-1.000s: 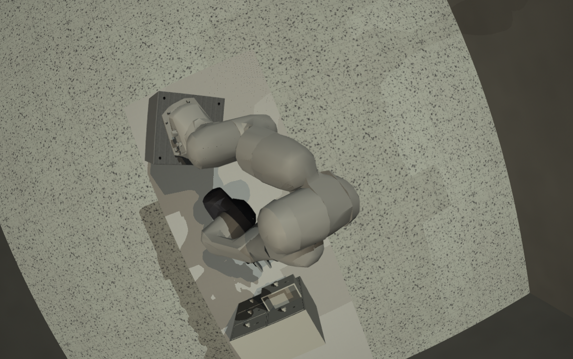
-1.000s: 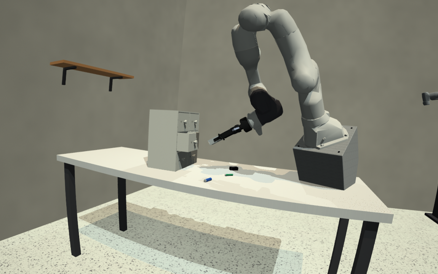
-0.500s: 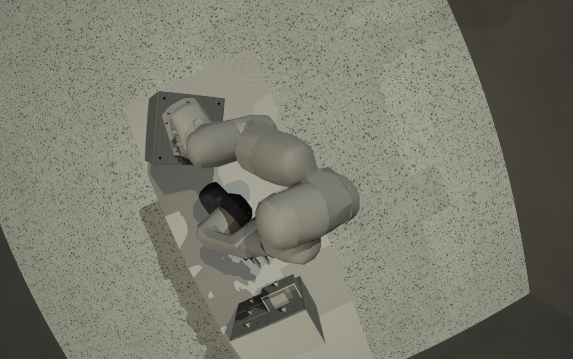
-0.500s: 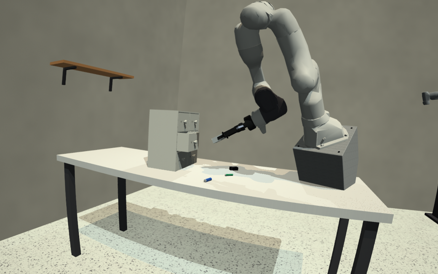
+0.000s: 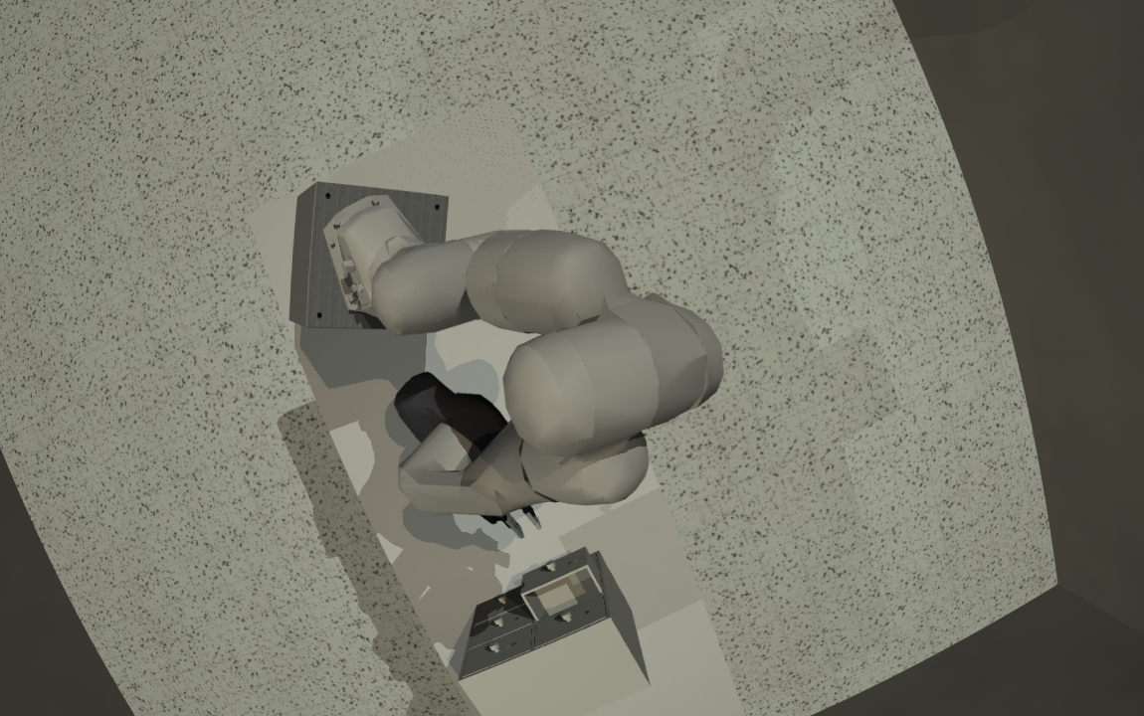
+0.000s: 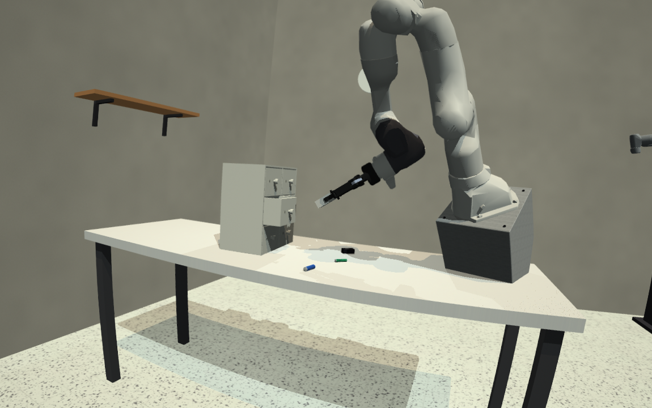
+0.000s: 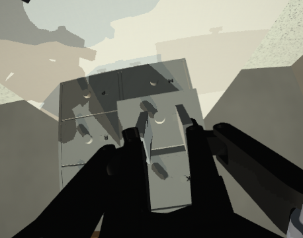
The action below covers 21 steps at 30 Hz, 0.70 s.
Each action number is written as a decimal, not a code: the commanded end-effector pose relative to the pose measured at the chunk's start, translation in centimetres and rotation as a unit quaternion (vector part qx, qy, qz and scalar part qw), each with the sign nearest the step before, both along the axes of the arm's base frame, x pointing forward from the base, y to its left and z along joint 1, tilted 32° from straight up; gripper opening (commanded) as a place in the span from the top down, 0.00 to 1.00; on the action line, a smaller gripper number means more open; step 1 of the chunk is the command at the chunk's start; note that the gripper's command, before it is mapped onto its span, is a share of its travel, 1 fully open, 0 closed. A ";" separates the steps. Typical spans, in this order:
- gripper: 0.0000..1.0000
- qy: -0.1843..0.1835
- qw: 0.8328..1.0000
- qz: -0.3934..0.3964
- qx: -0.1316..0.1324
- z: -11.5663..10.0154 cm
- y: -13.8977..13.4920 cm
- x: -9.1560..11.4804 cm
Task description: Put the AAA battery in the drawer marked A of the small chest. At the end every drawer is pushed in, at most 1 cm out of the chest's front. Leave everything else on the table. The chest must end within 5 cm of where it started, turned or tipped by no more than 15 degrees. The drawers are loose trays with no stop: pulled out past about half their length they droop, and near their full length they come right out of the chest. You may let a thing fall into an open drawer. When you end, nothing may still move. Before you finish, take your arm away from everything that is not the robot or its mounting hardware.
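Observation:
The small grey chest (image 6: 247, 208) stands on the table's left part, with several knobbed drawers. One middle-row drawer (image 6: 278, 210) is pulled partly out; from above (image 5: 563, 595) it looks empty. My gripper (image 6: 322, 202) hangs in the air right of the chest, apart from it, pointing at the open drawer (image 7: 167, 150). Its fingers are nearly shut with a narrow gap and hold nothing. A thin green battery (image 6: 340, 260), seemingly the AAA, lies on the table below the arm. I cannot read the drawer marks.
A black block battery (image 6: 347, 250) lies behind the green one. The robot's base block (image 6: 485, 238) stands at the right.

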State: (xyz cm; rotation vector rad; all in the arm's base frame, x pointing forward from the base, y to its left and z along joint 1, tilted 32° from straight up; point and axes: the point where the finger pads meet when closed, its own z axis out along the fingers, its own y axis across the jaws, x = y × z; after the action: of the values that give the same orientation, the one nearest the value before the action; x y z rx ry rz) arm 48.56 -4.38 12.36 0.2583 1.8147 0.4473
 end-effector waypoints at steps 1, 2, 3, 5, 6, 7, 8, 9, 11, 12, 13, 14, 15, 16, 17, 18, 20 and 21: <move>0.80 0.060 0.998 0.015 0.013 -1.0 -0.2 -1.6; 0.80 0.071 0.997 0.021 0.013 -0.8 -0.3 -1.9; 0.80 0.084 0.996 0.027 0.012 -0.7 -0.4 -2.2; 0.80 0.111 0.993 0.040 0.010 -0.3 -0.6 -3.0; 0.80 0.127 0.991 0.048 0.010 -0.2 -0.7 -3.4; 0.80 0.127 0.991 0.048 0.010 -0.2 -0.7 -3.4; 0.80 0.127 0.991 0.048 0.010 -0.2 -0.7 -3.4; 0.80 0.143 0.988 0.056 0.009 0.0 -0.8 -3.9; 0.80 0.173 0.982 0.071 0.008 0.4 -1.0 -4.7; 0.80 0.186 0.979 0.078 0.007 0.6 -1.1 -5.0; 0.80 0.199 0.976 0.084 0.006 0.7 -1.2 -5.4; 0.80 0.210 0.973 0.090 0.006 0.9 -1.3 -5.7; 0.80 0.218 0.971 0.095 0.003 1.0 -1.4 -6.0; 0.80 0.225 0.969 0.100 0.001 1.2 -1.5 -6.3; 0.80 0.232 0.967 0.105 -0.002 1.3 -1.6 -6.6; 0.80 0.239 0.965 0.110 -0.004 1.4 -1.6 -6.9; 0.80 0.254 0.960 0.119 -0.009 1.7 -1.8 -7.4; 0.80 0.261 0.957 0.124 -0.012 1.8 -1.8 -7.7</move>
State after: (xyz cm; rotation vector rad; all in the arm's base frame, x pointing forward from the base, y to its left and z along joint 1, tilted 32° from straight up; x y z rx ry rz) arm 42.86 -5.67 15.01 -0.0253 2.1918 0.4156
